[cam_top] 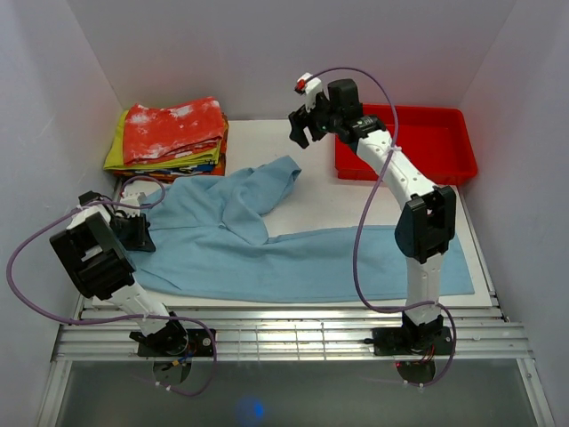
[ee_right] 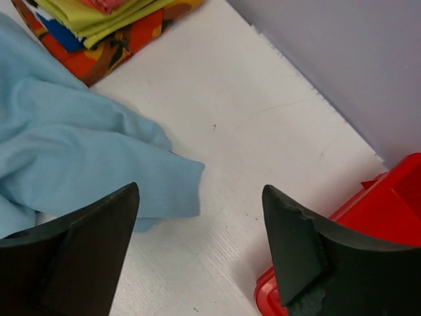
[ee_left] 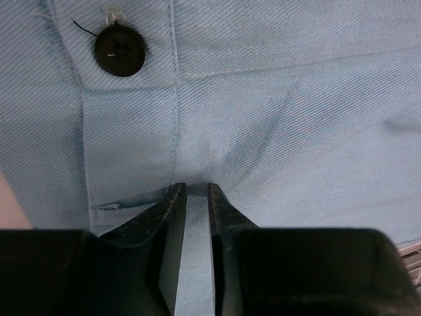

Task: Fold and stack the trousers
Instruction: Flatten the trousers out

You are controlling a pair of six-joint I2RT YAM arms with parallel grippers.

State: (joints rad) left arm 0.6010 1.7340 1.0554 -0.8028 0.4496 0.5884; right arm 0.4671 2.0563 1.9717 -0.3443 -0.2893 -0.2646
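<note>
Both legs of the trousers [cam_top: 267,258] look limp; left fingers [ee_left: 171,217] are slightly apart over cloth short of the button [ee_left: 120,51], right fingers [ee_right: 85,243] spread.

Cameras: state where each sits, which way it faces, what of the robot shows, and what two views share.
Top external: above and behind the arms, looking down on the table; both arms show.
Left wrist: on the left arm, facing down close on the trousers by a button; left claw is slightly open over the fabric.
Right wrist: on the raised right arm, facing down at a trouser leg; open right claw shows.
Shared: top and right wrist both show the clothes stack and red tray.
</note>
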